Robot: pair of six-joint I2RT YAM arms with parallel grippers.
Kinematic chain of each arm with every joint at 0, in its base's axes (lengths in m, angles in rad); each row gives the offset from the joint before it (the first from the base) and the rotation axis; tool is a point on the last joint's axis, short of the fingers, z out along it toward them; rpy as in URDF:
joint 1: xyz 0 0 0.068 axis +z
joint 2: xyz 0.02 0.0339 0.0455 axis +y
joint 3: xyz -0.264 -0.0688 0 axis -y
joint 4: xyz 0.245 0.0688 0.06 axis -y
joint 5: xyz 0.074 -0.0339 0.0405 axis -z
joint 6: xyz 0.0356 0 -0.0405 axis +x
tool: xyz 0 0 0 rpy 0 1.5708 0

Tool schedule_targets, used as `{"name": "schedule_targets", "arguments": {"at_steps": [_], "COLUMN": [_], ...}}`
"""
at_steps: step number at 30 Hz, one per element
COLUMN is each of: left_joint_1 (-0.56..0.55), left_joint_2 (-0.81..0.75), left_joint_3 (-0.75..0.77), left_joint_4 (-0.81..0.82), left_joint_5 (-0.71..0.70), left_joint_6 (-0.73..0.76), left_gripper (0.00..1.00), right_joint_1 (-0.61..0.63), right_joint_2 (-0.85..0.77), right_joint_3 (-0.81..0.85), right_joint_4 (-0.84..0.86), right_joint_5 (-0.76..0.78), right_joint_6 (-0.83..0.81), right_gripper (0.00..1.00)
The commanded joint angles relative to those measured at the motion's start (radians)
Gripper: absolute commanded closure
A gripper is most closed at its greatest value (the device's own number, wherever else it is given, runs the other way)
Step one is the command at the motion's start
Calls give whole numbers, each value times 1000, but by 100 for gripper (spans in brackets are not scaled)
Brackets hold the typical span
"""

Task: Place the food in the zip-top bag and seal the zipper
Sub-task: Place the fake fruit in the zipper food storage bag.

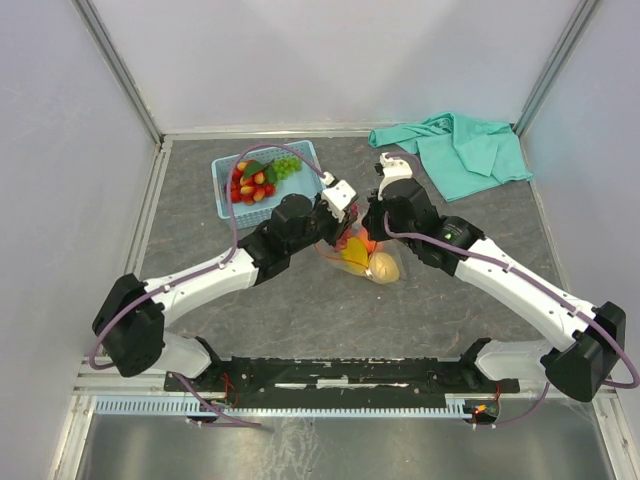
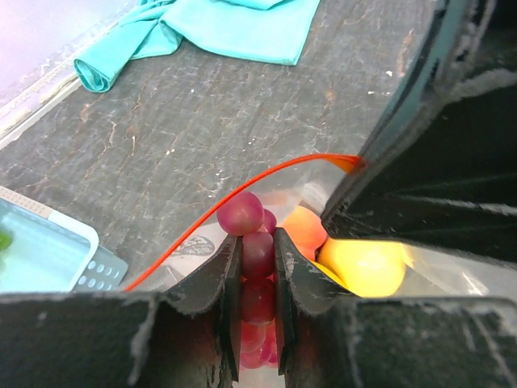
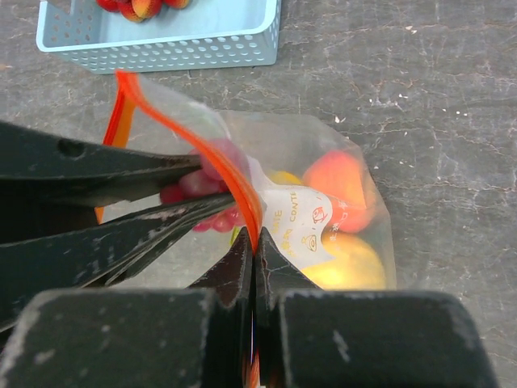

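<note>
Now left pincer (image 2: 257,246) grips purple plastic grape bunch (image 2: 241,212) at mouth of clear crinkly zip-top bag (image 3: 295,137) on grey table (image 3: 440,97); right pincer (image 3: 254,246) pinched shut on bag's red-orange zipper strip (image 3: 198,145); yellow plastic fruit (image 3: 347,263), orange-pink peach (image 3: 343,182) inside.

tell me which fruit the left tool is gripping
The purple grapes, clamped in the left tool; the peach and yellow fruit lie loose inside the bag.

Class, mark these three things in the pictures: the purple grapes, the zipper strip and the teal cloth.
purple grapes (image 2: 241,213): left wrist view, on the topmost grape.
zipper strip (image 3: 242,192): right wrist view, on its orange band above the claw.
teal cloth (image 1: 465,150): top external view, on its middle.
</note>
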Motion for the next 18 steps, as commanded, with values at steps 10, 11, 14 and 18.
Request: {"name": "schedule_targets", "arguments": {"at_steps": [10,11,14,18], "left_joint_1": [-4,-4,-5,-5], "left_joint_2": [79,71,38,-19], "left_joint_3": [139,137,148,220], "left_joint_4": [-95,-100,-145,-300], "left_joint_5": [-114,-118,-129,-130], "left_joint_6": [44,33,-25,-152], "left_gripper": [50,47,42,37], "right_joint_1": [-23,-25,-33,-43], "right_joint_2": [4,3,7,7], "right_joint_3": [-16,-19,-21,-24], "right_joint_4": [88,90,94,100], "right_joint_5": [-73,-73,-73,-66], "right_joint_6": [49,51,55,61], "right_gripper": [99,98,98,98]}}
